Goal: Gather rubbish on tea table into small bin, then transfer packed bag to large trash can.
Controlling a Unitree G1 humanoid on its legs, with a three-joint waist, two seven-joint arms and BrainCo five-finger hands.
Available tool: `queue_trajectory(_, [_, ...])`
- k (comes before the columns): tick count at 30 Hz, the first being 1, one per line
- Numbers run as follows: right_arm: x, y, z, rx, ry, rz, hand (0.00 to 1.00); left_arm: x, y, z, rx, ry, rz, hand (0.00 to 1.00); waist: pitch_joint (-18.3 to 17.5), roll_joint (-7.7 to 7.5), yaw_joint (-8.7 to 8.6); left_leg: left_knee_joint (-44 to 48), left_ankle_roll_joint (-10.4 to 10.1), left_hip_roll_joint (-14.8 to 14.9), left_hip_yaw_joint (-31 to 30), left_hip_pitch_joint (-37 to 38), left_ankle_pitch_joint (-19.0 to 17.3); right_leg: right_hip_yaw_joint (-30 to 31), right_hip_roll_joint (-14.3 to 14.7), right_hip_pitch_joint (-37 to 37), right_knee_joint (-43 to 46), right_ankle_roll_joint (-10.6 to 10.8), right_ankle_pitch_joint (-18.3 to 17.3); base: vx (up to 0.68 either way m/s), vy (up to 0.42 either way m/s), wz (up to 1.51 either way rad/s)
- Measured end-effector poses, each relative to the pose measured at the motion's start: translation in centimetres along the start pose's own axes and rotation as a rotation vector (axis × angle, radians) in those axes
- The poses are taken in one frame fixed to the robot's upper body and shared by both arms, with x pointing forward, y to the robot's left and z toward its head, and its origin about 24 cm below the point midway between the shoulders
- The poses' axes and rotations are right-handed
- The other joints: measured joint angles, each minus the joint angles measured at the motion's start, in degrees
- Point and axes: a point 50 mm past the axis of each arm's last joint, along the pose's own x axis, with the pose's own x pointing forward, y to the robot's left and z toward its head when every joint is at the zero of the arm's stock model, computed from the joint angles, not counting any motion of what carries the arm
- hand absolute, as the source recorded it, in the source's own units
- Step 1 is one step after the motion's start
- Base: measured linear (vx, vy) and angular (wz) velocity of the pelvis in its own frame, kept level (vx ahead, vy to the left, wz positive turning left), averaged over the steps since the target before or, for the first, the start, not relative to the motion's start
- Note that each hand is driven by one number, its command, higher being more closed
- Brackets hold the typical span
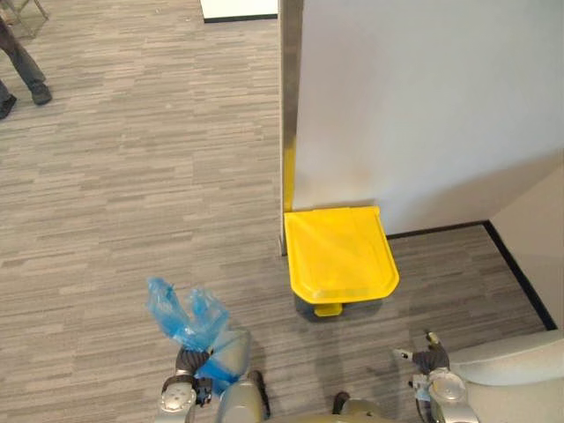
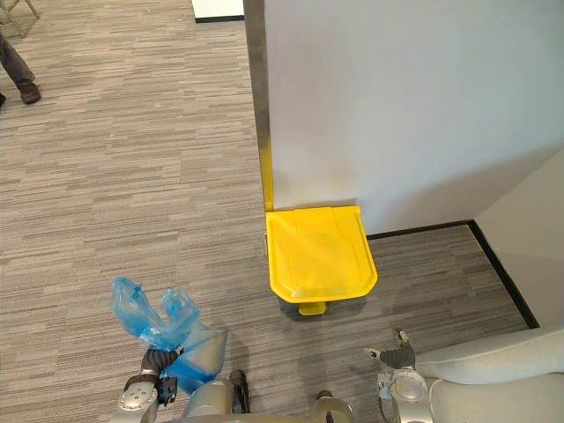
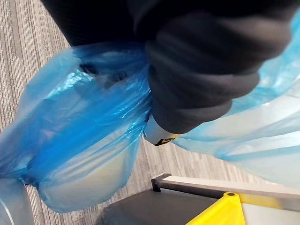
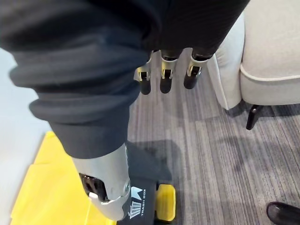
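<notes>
Fingers of my left hand (image 1: pixel 189 365) are clenched on the neck of the translucent blue plastic rubbish bag (image 1: pixel 189 317), held low at my left side over the grey striped carpet floor (image 1: pixel 132 176). My right hand (image 4: pixel 161 79) is empty, fingers loosely straight, near a cream armchair (image 4: pixel 272 47). Ahead, the yellow-lidded large trash can (image 1: pixel 339 251) stands closed against the white wall (image 1: pixel 423 106).

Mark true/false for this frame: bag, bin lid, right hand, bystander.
1. The left hand holds the blue bag off the floor. True.
2. The bin's yellow lid is open. False: it is shut.
3. The right hand grips the pedal. False: it holds nothing, its fingers are straight, and the pedal is untouched.
4. A person's legs show at the far upper left. True.
</notes>
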Motion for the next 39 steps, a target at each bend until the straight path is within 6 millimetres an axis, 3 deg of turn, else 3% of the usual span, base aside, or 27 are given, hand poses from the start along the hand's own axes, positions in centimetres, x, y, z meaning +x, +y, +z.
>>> queue_trajectory(2, [0.1,0.0,0.4,0.005,-0.009,-0.001,0.0,0.0,0.0,0.0,-0.001,-0.001,0.001,1.0,0.0,0.14,0.07,1.6,0.3,0.3,-0.3,-0.8,-2.0,0.5,-0.1,-1.7,3.0,0.2,-0.6,-0.01,0.016,-0.1])
queue_trajectory(4, [0.3,0.0,0.8,0.011,-0.019,-0.003,0.0,-0.1,0.1,-0.2,0.001,0.005,0.003,1.0,0.5,0.31,0.07,4.2,0.7,0.9,-0.5,-1.7,-5.1,1.2,-0.8,-5.6,11.6,1.1,-2.1,-0.05,0.044,-0.25])
queue_trajectory(6, [0.2,0.4,0.8,0.047,-0.014,-0.002,0.0,0.0,0.8,0.0,0.019,-0.002,0.016,1.0,2.6,-0.4,-0.44,3.5,1.5,0.1,-0.9,2.2,-6.4,2.0,-4.0,-14.6,31.5,1.4,-0.9,-0.05,0.048,-0.04])
queue_trajectory(8, [0.1,0.7,0.7,0.065,-0.006,0.003,0.0,0.2,1.4,0.5,0.03,-0.02,0.033,1.0,4.2,-1.21,0.05,3.5,2.2,0.7,-0.5,5.1,-6.9,0.6,-3.0,-17.1,27.5,-0.5,-3.3,0.07,-0.006,-0.11])
queue_trajectory(10, [0.2,0.6,0.9,0.07,-0.012,-0.006,0.0,0.6,2.2,1.2,0.042,-0.04,0.058,1.0,4.7,-1.5,-0.07,4.4,2.3,1.1,-1.0,5.7,-7.8,-0.6,-1.4,-18.3,15.8,-0.1,-0.2,0.12,-0.05,0.13])
queue_trajectory(11, [0.2,0.2,0.9,0.077,-0.012,-0.028,0.0,1.0,2.0,2.1,0.036,-0.066,0.055,1.0,5.5,-1.75,-0.1,6.1,2.2,1.0,-1.6,5.9,-9.1,-1.1,-1.0,-18.8,6.4,0.5,4.4,0.17,-0.102,0.42])
queue_trajectory(12, [0.3,-0.2,0.9,0.104,-0.008,-0.048,0.0,1.4,1.7,3.0,0.028,-0.09,0.051,1.0,6.6,-1.72,-0.16,8.9,1.9,1.0,-2.7,6.0,-11.1,-1.0,-1.1,-19.2,2.0,0.5,6.8,0.18,-0.12,0.49])
queue_trajectory(14, [0.4,-1.1,1.0,0.121,-0.005,-0.08,0.0,1.8,1.2,4.0,0.015,-0.116,0.043,1.0,8.0,-1.66,-0.18,15.0,0.3,1.3,-5.4,5.9,-15.9,0.7,-0.9,-18.8,2.2,0.8,8.5,0.19,-0.164,0.49])
queue_trajectory(15, [0.4,-2.0,1.3,0.125,-0.021,-0.11,0.0,1.9,0.3,4.5,0.0,-0.13,0.024,1.0,9.3,0.68,-0.08,16.4,-0.7,2.9,-6.7,6.4,-17.5,0.9,0.3,-19.2,6.4,1.9,7.1,0.21,-0.175,0.38])
queue_trajectory(16, [0.4,-2.3,1.7,0.143,-0.035,-0.124,0.0,1.9,0.0,4.8,0.0,-0.141,0.016,1.0,9.6,1.24,-0.06,16.1,-1.2,3.0,-7.4,6.5,-17.8,1.6,0.6,-20.6,9.5,2.1,5.6,0.24,-0.191,0.34])
queue_trajectory(18, [0.0,-3.1,1.5,0.194,-0.047,-0.158,0.0,2.1,-0.1,5.5,-0.004,-0.162,0.013,1.0,9.6,1.23,-0.14,14.8,-2.8,2.7,-9.9,7.2,-18.5,5.6,1.7,-24.8,20.5,-0.2,-0.5,0.34,-0.293,0.62])
queue_trajectory(19, [-0.2,-3.6,1.1,0.215,-0.035,-0.181,0.0,1.9,-0.5,5.6,0.005,-0.171,-0.001,1.0,9.5,1.57,-0.21,14.5,-4.4,3.3,-11.9,7.9,-19.2,4.3,1.6,-25.6,25.0,0.1,-4.5,0.41,-0.311,0.57])
queue_trajectory(21, [-0.2,-3.8,1.1,0.231,-0.034,-0.192,0.0,1.9,-0.8,5.9,0.005,-0.183,-0.009,1.0,9.1,2.2,-0.16,13.9,-5.3,4.4,-12.8,7.7,-19.4,2.8,2.1,-26.2,26.8,0.0,-6.9,0.31,-0.203,0.34])
queue_trajectory(22, [-0.1,-3.3,2.1,0.251,-0.063,-0.181,0.0,1.8,-1.6,6.6,-0.002,-0.21,-0.033,1.0,9.1,2.24,-0.1,11.3,-7.6,5.4,-14.4,7.4,-18.0,1.0,2.6,-27.4,28.4,-0.1,-9.2,0.3,-0.203,0.26])
queue_trajectory(24, [0.1,-2.8,3.0,0.263,-0.089,-0.166,0.0,1.8,-2.6,7.1,-0.009,-0.224,-0.061,1.0,9.0,2.36,-0.35,9.6,-8.3,6.1,-14.6,7.7,-17.0,0.2,3.0,-27.5,28.9,-0.9,-9.9,0.26,-0.192,0.18])
queue_trajectory(27, [0.4,-1.0,5.9,0.235,-0.179,-0.093,0.0,1.7,-3.1,8.0,-0.02,-0.257,-0.073,1.0,8.9,2.4,-0.74,6.9,-8.9,6.7,-14.8,6.9,-15.8,-0.8,3.3,-28.8,28.1,-1.3,-10.3,0.12,-0.138,0.05])
queue_trajectory(31, [0.4,3.1,11.5,0.141,-0.345,0.075,0.0,1.7,-2.9,8.0,-0.014,-0.264,-0.071,1.0,8.8,2.51,-1.4,1.6,-9.5,6.6,-16.7,5.1,-11.9,-2.4,3.5,-29.4,22.9,-1.4,-8.0,-0.01,-0.099,0.23])
queue_trajectory(33, [0.3,4.4,16.9,0.09,-0.497,0.112,0.0,1.5,-3.3,8.8,-0.001,-0.304,-0.091,1.0,8.8,2.57,-1.21,-0.1,-9.5,6.2,-17.6,3.4,-9.8,-2.7,3.7,-30.2,20.5,-1.8,-5.8,-0.04,-0.063,0.21])
queue_trajectory(36, [0.4,2.9,24.6,0.016,-0.679,0.071,0.0,1.1,-4.7,10.8,0.004,-0.39,-0.147,1.0,8.3,3.67,-0.11,-0.3,-9.4,5.6,-17.9,0.1,-8.3,-2.8,3.6,-32.0,17.9,-2.8,-2.5,-0.04,-0.018,0.09])
queue_trajectory(37, [0.5,2.4,25.9,0.009,-0.691,0.048,0.0,1.0,-4.8,11.2,-0.003,-0.408,-0.153,1.0,8.3,3.71,0.05,-0.4,-9.4,5.4,-18.0,-0.4,-7.9,-2.9,3.4,-32.2,17.6,-3.2,-2.0,-0.04,0.005,0.21])
queue_trajectory(39, [0.8,-0.6,28.9,-0.029,-0.727,-0.037,0.0,0.6,-5.4,13.1,-0.043,-0.475,-0.182,1.0,8.4,3.84,-0.03,-1.3,-9.4,4.6,-19.1,-1.5,-6.8,-3.7,2.4,-32.6,16.7,-3.9,-0.7,-0.03,0.007,0.28])
